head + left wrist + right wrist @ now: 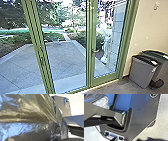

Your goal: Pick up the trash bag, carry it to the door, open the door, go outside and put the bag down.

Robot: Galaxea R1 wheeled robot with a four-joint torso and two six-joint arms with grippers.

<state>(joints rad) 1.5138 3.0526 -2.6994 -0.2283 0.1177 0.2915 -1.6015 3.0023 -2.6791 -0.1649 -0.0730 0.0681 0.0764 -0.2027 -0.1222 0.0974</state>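
Plastic trash bag point(27, 112) bulges in the left wrist view; whether either gripper grips it, I cannot tell. Swung close, it could snag and tear on the door handle point(94, 51), right of the head view's centre.

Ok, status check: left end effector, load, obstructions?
Left end effector gripping shiny, dark plastic trash bag. Green-framed glass door ahead, closed.

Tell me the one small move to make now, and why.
I'd ease forward a little toward the handle of the green-framed glass door. That door looks shut, with its handle seemingly some way ahead, and the paved yard lies beyond the glass. The shiny trash bag shows close up at the left wrist, so fetching it seems unnecessary.
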